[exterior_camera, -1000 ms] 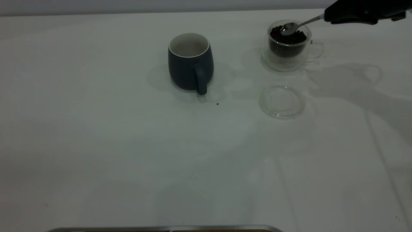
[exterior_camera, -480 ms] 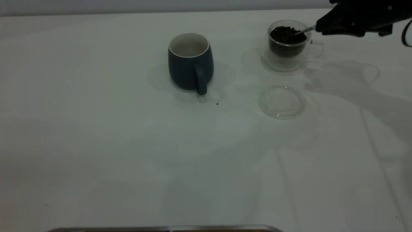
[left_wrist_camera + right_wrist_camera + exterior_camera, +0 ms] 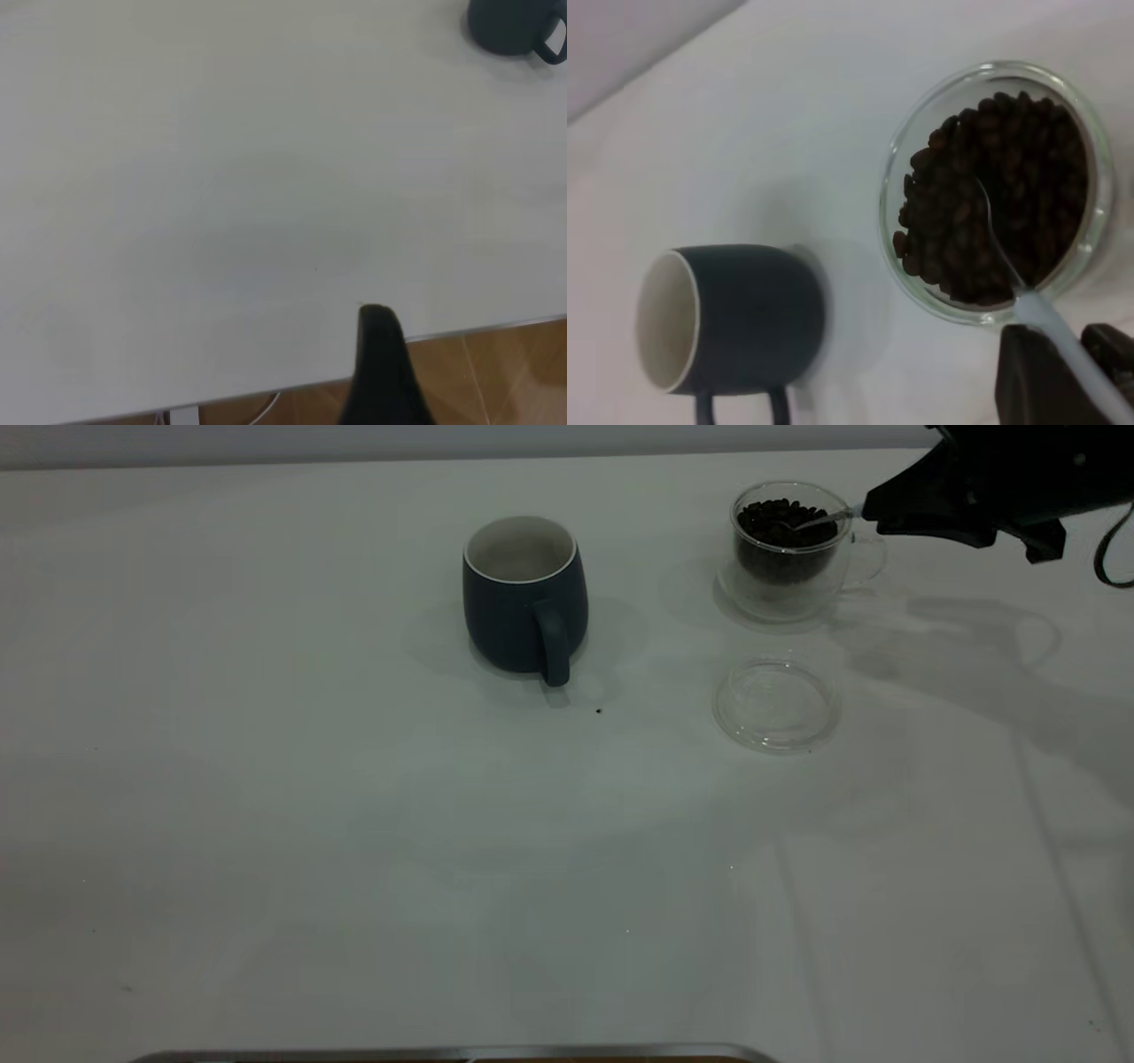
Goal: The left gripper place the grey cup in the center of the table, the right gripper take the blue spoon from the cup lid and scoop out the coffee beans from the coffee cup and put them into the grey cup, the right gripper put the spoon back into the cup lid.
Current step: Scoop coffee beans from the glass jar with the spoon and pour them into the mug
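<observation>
The right gripper (image 3: 873,509) hangs just beside the clear double-walled glass coffee cup (image 3: 787,549), its black fingers (image 3: 1032,376) clamped on the pale-blue handle of the small metal-bowled blue spoon (image 3: 1010,274). The spoon's bowl lies dug into the heap of dark roasted coffee beans (image 3: 997,190) — partly buried.

The rounded slate-grey cup (image 3: 524,593) stands upright mid-table, well apart from the gripper. The shallow transparent cup lid (image 3: 777,704) lies on the white table (image 3: 354,824) near the glass cup.

The left gripper (image 3: 379,372) sits by the table edge — wide open and empty.
</observation>
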### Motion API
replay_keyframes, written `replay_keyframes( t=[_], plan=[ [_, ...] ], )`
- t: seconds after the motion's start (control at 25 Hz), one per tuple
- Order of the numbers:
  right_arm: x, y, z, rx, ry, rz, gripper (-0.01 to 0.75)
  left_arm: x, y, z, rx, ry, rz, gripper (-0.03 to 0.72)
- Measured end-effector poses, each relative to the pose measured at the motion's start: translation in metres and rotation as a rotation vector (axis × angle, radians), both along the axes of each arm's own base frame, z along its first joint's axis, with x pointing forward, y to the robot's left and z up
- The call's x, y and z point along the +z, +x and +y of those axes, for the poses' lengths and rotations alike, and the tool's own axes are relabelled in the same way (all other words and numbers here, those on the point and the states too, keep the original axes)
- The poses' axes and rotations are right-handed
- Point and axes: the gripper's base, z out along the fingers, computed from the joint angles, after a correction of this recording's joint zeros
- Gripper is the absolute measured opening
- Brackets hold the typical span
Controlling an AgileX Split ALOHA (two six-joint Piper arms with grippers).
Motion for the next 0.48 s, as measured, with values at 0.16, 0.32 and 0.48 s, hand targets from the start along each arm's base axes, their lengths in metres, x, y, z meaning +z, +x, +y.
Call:
replay_keyframes(
  t=[0.16,0.32,0.48],
  plan=[
    [-0.012,-0.004,-0.013,-0.013,0.084,0.017,0.102,0.0,0.0,0.0,0.0,0.001,0.0,0.588],
    [-0.018,-0.007,-0.023,-0.016,0.145,0.013,0.102,0.0,0.0,0.0,-0.001,0.001,0.0,0.588],
    [-0.021,-0.008,-0.027,-0.004,0.211,0.0,0.102,0.0,0.0,0.0,-0.001,0.001,0.0,0.588]
  ],
)
